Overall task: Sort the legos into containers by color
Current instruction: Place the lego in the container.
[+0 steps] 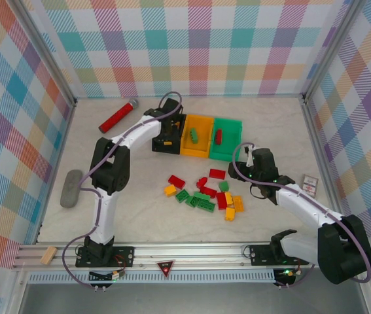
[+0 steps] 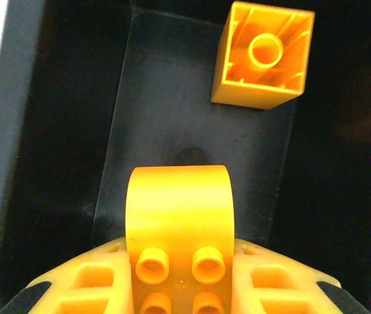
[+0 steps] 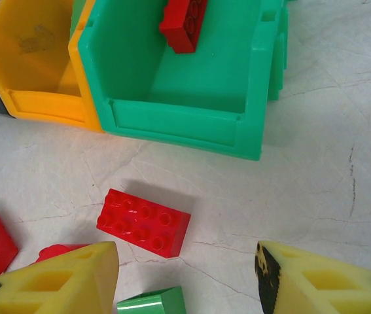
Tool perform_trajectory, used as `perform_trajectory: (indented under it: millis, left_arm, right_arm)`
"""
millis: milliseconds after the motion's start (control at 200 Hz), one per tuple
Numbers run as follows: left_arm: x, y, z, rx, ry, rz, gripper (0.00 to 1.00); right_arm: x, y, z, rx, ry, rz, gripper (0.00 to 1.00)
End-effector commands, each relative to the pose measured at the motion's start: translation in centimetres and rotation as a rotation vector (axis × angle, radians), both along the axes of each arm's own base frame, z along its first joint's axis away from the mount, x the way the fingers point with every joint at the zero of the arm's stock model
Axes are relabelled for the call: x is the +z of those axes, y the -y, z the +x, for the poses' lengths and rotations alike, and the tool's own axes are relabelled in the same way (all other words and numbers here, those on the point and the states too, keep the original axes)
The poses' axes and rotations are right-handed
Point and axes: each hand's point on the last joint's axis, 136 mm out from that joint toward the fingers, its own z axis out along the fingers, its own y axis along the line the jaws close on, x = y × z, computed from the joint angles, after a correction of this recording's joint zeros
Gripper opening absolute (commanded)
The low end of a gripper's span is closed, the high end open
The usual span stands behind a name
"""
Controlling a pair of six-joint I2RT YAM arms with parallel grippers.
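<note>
1. Left station. A yellow brick [image 2: 177, 209] with a rounded end is pinched between the fingers [image 2: 87, 284] of the left hand [image 2: 181, 288], studs facing the wrist camera. Directly beyond the hand lies the floor of the black bin [image 2: 152, 111]. A second yellow brick [image 2: 264, 55] rests there, hollow side up, ahead of the hand and to its right. I judge this step to be the drop-off. The next move calls for spreading the fingers, then lifting clear of the bin walls.

2. Right station. A red brick [image 3: 144, 222] lies flat on the surface [image 3: 342, 163], studs up, just ahead of the right hand [image 3: 186, 268] and nearer its left finger. The fingers are spread wide and hold nothing. The green bin [image 3: 185, 127] stands beyond the brick and contains another red piece [image 3: 184, 23]. The yellow bin [image 3: 41, 104] touches the green bin on the hand's left. I judge this step to be a wait, with the hand held still. The next move calls for shifting left to centre on the brick, descending, then closing across it. A green brick [image 3: 152, 304] sits close under the hand, so I would keep the fingers off it.

3. Remaining work. The loose pile [image 1: 205, 194] remains unsorted.

4. Markings. I can read no writing. A small card [image 1: 309, 183] and a red triangle plate [image 1: 165, 266] are too small to read.
</note>
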Motion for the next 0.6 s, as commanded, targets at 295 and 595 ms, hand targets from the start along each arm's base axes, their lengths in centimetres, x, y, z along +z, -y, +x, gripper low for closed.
perform_trajectory:
  millis: [295,595]
  left_arm:
    - [-1.7,-1.7,-1.7,-0.017,-0.050,0.064,0.00]
    - [-0.7,-3.9,-5.8,0.069,-0.040,0.037,0.00]
  right_arm:
    - [0.5,0.0,0.2,-0.013,0.026,0.010,0.59]
    - [0.5,-0.2,0.2,-0.007,0.022,0.021,0.59]
